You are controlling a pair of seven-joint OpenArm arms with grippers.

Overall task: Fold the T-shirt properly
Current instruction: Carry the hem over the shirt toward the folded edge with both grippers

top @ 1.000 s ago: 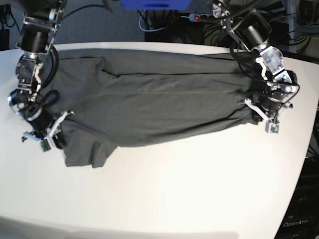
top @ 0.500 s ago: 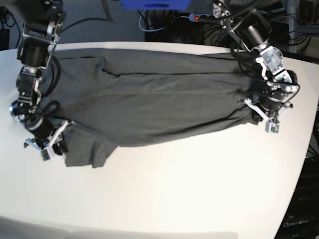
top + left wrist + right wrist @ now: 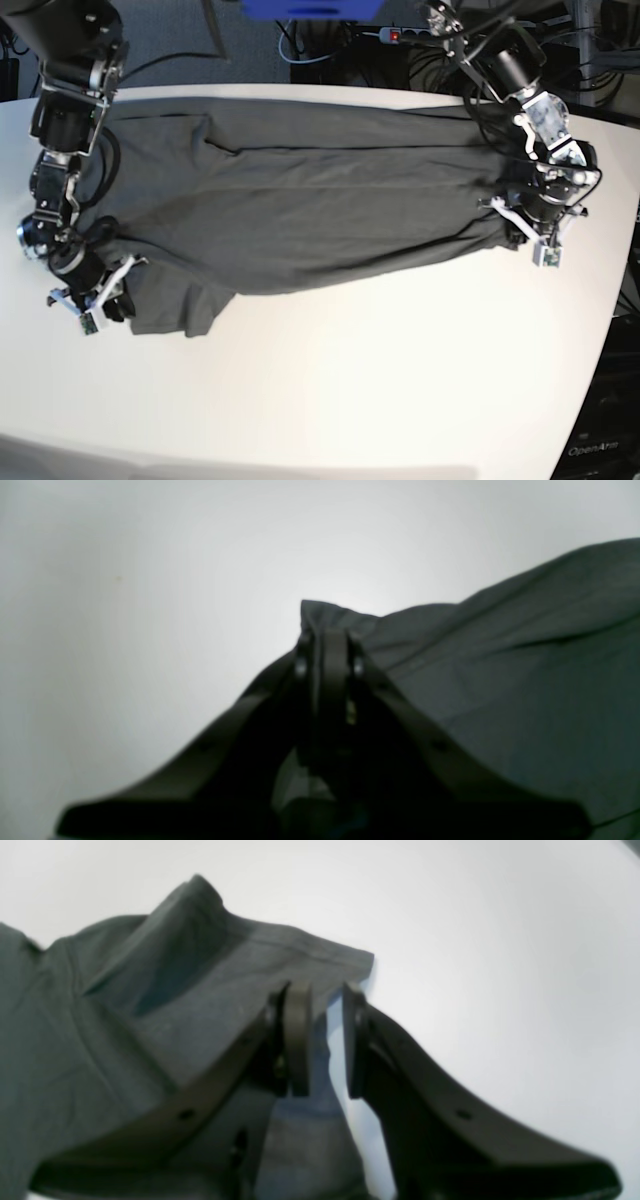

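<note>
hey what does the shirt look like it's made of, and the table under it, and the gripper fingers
The T-shirt: thin soft knit, probably cotton jersey, matte dark grey; it drapes and creases loosely, with a stitched hem. The table: smooth hard white top, perhaps laminate; faint sheen, no grain. The right gripper fingers: black matte, likely moulded or printed plastic, with small round holes. The left gripper looks alike, though blurred.

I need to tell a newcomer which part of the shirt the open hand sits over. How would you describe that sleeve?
On the white table lies the dark grey T-shirt, spread sideways. At its near corner by the right hand, one short sleeve sticks out toward the table's front edge, the only part jutting from the long body.
</note>
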